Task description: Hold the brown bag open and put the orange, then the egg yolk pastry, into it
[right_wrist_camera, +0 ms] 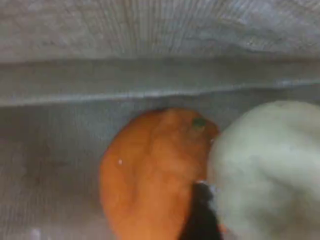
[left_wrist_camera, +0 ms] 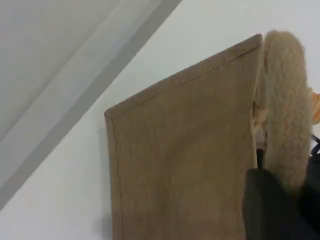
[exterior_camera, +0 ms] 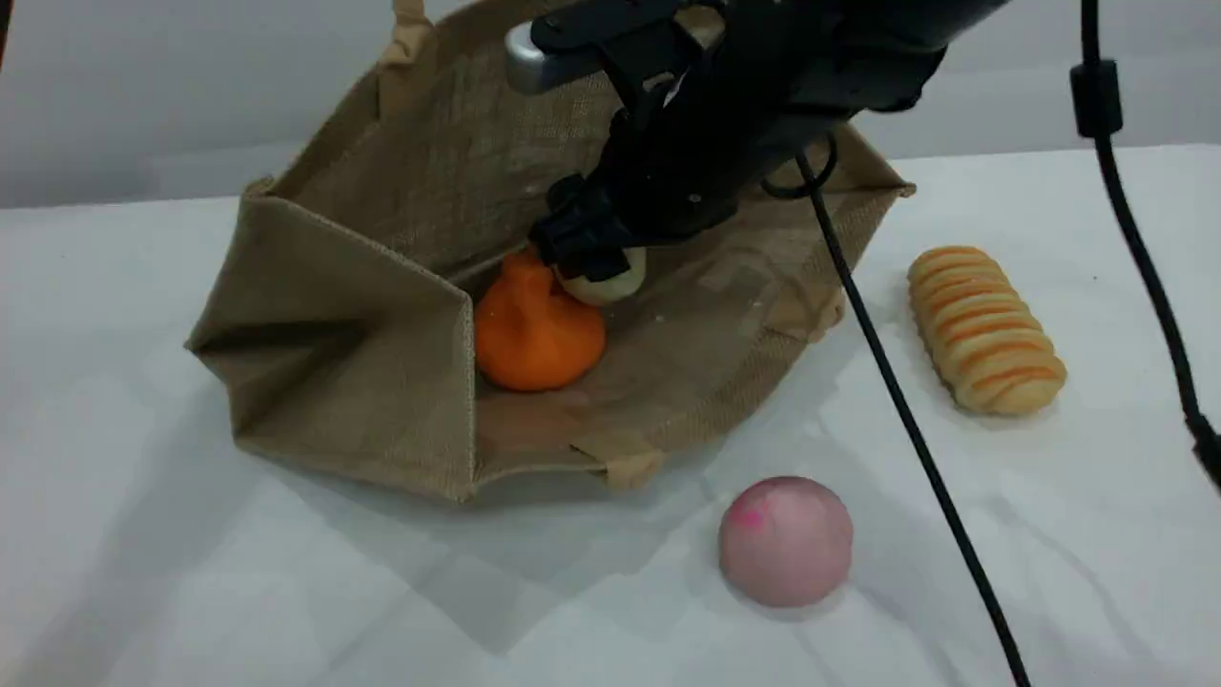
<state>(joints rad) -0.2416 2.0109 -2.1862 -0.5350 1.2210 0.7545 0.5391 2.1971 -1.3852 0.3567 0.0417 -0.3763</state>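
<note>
My right gripper (exterior_camera: 593, 270) reaches into the brown bag (exterior_camera: 353, 324) at the frame's centre, its tip at the egg yolk pastry (exterior_camera: 610, 280), which sits against the orange (exterior_camera: 536, 329) on the bag's lower inside wall. I cannot tell how wide its jaws stand or whether they grip the pastry. In my left wrist view, my left gripper (left_wrist_camera: 280, 200) at the lower right is closed on the bag's pale handle (left_wrist_camera: 286, 105).
</note>
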